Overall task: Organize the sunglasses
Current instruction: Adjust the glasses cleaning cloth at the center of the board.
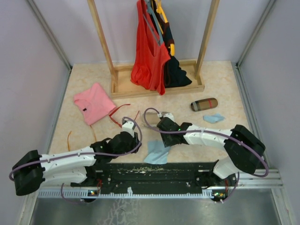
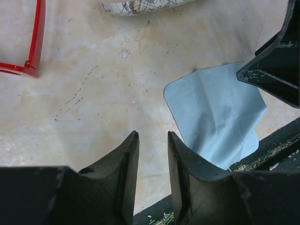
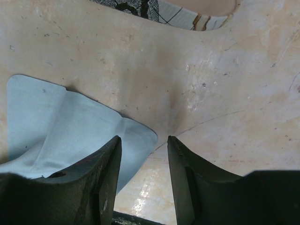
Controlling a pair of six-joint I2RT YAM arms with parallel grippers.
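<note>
The sunglasses lie on the table just beyond my left wrist. Only thin red frame lines show there. In the left wrist view one red arm and hinge sit at the upper left, well away from the fingers. My left gripper hangs open over bare table, nothing between its jaws. My right gripper is open too and holds nothing. Its left finger hangs over the corner of a light blue cloth. In the top view both grippers flank that cloth.
A patterned pouch lies just beyond both grippers. A brown case and a second blue cloth lie to the right. A pink shirt lies at the left. A wooden rack with hanging clothes stands behind. The black base rail runs along the near edge.
</note>
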